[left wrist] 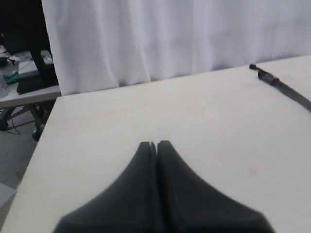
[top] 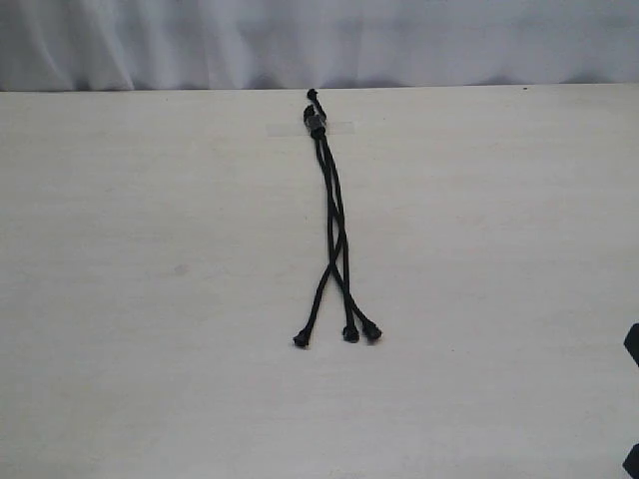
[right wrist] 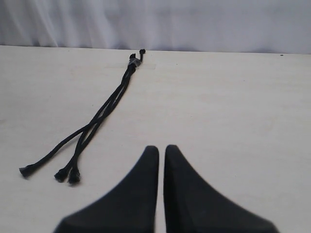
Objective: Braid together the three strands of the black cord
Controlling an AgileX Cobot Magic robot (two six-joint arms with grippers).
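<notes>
Closest to us, our right gripper (right wrist: pixel 161 148) had its fingers (right wrist: pixel 146 194) drawn almost together on nothing, and our left gripper (left wrist: pixel 153 144) was pressed fully closed and equally empty, both well apart from the black cord (top: pixel 327 175) on the pale table (top: pixel 150 299). We judged that its bound end (top: pixel 317 122) lay at the far side under what looked like clear tape (top: pixel 285 130) to anchor it, while the three strands (top: pixel 337 244) trailed toward us, loosely crossed and fanned at the tips, each free for picking.
</notes>
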